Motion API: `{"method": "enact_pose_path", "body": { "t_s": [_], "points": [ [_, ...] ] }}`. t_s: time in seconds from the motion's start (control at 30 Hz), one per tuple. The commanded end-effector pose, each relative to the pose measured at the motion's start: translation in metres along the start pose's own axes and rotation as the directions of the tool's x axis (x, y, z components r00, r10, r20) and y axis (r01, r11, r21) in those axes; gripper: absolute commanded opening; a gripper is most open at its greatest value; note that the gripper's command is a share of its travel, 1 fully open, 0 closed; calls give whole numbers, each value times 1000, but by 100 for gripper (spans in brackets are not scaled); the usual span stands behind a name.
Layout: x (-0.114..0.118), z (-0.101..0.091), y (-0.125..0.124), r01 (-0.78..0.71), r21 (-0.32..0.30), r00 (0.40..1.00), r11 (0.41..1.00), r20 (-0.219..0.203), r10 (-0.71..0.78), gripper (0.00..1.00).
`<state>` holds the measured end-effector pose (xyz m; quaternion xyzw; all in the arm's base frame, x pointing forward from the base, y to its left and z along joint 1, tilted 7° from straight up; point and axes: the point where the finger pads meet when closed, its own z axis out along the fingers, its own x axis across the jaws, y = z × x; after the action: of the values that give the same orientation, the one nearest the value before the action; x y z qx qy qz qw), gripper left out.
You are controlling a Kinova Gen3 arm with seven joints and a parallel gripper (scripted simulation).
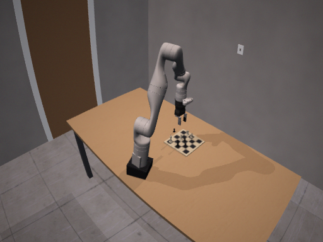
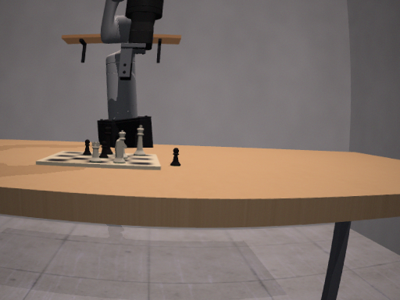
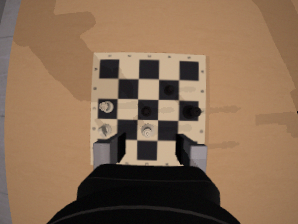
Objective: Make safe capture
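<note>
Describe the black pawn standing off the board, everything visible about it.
The black pawn is small and matte black, with a round head, narrow neck and flared base. It stands upright on the bare wooden table, just beside the board edge, apart from it. Nothing touches it; the open claw hangs high above the table.

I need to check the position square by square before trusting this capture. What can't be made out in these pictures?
- Edge letters and digits on the board: too small, wrist view.
- Near row of squares: partly hidden by the open gripper.
- Black pawn on the table: outside the wrist view.
- White pieces: overlapping in the exterior view.
</note>
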<state>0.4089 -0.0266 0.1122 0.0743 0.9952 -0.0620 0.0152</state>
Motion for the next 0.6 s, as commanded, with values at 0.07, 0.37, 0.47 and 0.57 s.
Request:
{"method": "enact_pose_path", "body": {
  "t_s": [0.07,0.37,0.47,0.57],
  "points": [
    [-4,-19,1,0,-6,1000,1000,18,0,100],
    [-4,-24,1,0,-6,1000,1000,18,0,100],
    [-4,-24,1,0,-6,1000,1000,18,0,100],
    [-4,-24,1,0,-6,1000,1000,18,0,100]
  ]
}}
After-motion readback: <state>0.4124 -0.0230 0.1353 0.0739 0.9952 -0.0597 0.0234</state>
